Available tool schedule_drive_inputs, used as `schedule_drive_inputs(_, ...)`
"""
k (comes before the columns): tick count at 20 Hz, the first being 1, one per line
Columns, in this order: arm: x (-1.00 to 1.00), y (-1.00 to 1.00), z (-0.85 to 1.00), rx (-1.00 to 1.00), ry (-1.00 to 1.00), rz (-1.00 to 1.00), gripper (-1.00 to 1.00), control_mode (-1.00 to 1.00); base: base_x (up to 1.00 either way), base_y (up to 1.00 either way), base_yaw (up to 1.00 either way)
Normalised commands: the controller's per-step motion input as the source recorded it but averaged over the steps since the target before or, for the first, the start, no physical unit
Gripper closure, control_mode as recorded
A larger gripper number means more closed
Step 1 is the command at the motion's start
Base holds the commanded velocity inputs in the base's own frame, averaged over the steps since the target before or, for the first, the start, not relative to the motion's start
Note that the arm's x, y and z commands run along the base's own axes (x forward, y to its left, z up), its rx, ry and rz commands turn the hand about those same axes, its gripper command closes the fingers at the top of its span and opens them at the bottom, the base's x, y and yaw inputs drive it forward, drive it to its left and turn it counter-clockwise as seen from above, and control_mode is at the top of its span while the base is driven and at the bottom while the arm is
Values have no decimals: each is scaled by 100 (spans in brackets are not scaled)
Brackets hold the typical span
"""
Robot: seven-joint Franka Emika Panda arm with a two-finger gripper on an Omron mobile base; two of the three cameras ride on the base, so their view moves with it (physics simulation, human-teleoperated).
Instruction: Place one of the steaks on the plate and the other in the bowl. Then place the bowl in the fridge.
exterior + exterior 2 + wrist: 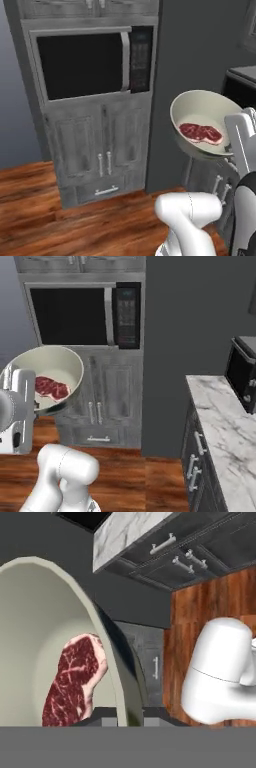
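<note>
Steak [201, 133], dark red with white marbling, lay inside the bowl [200, 107], which was held up in the air, tilted, well above the wood floor [60, 220]. The tool [131, 718] was nearly closed, its two tips pinching the bowl's rim between them, one inside and one outside. Behind the bowl stood grey cabinets [95, 145] with a built-in microwave [92, 62], beside a dark wall panel [190, 321]. To the right ran a marble counter [227, 426].
</note>
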Motion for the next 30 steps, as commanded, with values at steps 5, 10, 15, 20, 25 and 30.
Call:
schedule_drive_inputs(5,0,0,0,0,0,0,100,100,25,100,39)
schedule_drive_inputs(10,0,0,0,0,0,0,100,100,83,100,7)
schedule_drive_inputs(15,0,0,0,0,0,0,100,100,82,100,3)
schedule_drive_inputs(20,0,0,0,0,0,0,100,100,19,100,6)
schedule_drive_inputs(25,0,0,0,0,0,0,100,100,-33,100,0)
schedule_drive_inputs(30,0,0,0,0,0,0,100,100,-42,100,-2)
